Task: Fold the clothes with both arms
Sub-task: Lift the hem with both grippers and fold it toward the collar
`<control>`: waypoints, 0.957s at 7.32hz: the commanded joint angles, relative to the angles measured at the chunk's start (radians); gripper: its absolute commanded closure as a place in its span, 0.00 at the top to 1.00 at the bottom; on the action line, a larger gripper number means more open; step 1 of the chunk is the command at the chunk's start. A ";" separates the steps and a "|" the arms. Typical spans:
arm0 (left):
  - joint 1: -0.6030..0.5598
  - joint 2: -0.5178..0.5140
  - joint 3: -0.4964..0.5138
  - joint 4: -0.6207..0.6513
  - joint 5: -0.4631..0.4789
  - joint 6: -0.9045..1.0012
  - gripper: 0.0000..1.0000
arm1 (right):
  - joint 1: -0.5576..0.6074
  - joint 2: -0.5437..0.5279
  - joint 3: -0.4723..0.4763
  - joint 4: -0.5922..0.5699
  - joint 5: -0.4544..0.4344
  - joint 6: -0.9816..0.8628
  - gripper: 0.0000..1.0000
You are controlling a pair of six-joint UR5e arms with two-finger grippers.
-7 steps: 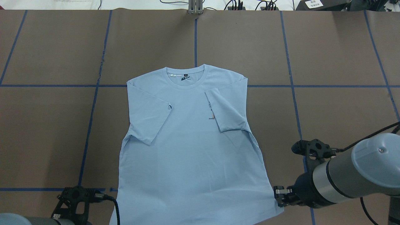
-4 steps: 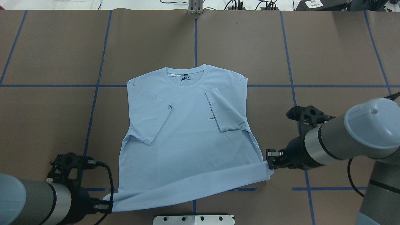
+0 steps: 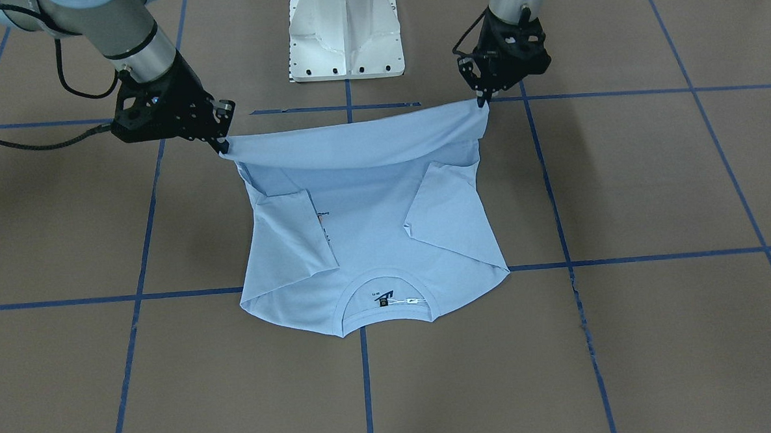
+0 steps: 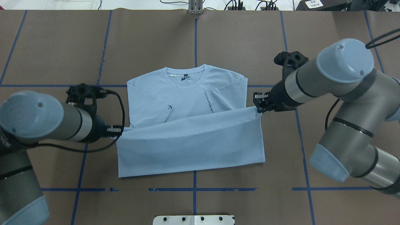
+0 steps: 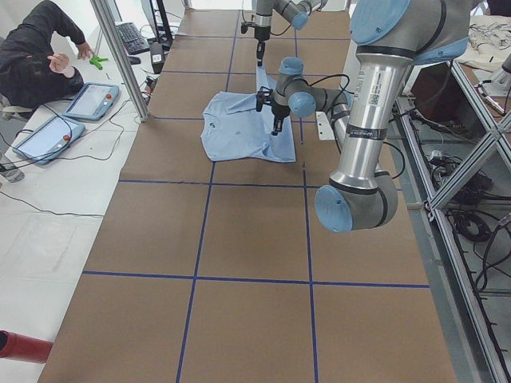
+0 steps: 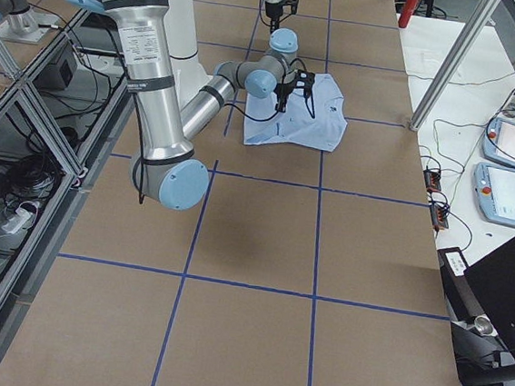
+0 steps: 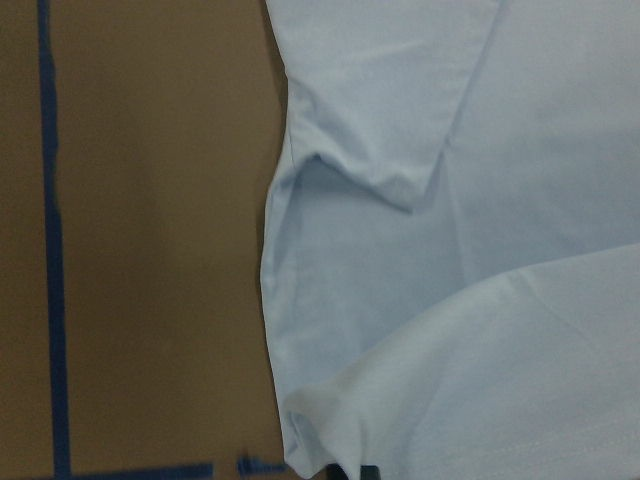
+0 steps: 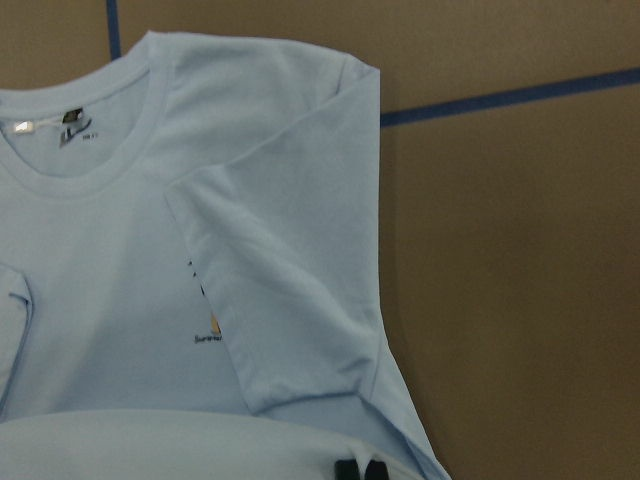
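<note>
The left gripper (image 4: 120,129) is pinching the left hem corner of the shirt (image 4: 190,147), its jaws closed narrow on the cloth. The right gripper (image 4: 258,107) is pinching the right hem corner the same way, jaws tight on the fabric. Both black claws are holding the hem off the table (image 4: 47,47). The edge is hanging between them in a shallow sag and slanting, with the right corner farther than the left.

The shirt is a soft, light blue knit, smooth with few creases. Its near half is doubling back over the far half, and the fold is running straight along the near side. The far half is lying flat, with the ribbed round collar (image 4: 186,87) at the far edge and a dark label (image 4: 185,75) inside it. The left sleeve (image 4: 147,103) and right sleeve (image 4: 227,96) are lying folded inward over the chest, the right one covering part of a small print (image 8: 207,328). The lifted hem is crossing over the sleeves' near ends.

Matte brown paper crossed by blue tape (image 4: 195,40) lines is covering the table. The shirt is sitting mid-table between the grippers, each touching its own corner.
</note>
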 commanded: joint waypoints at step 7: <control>-0.201 -0.191 0.472 -0.198 -0.051 0.146 0.00 | 0.124 0.295 -0.579 0.239 -0.003 -0.021 0.00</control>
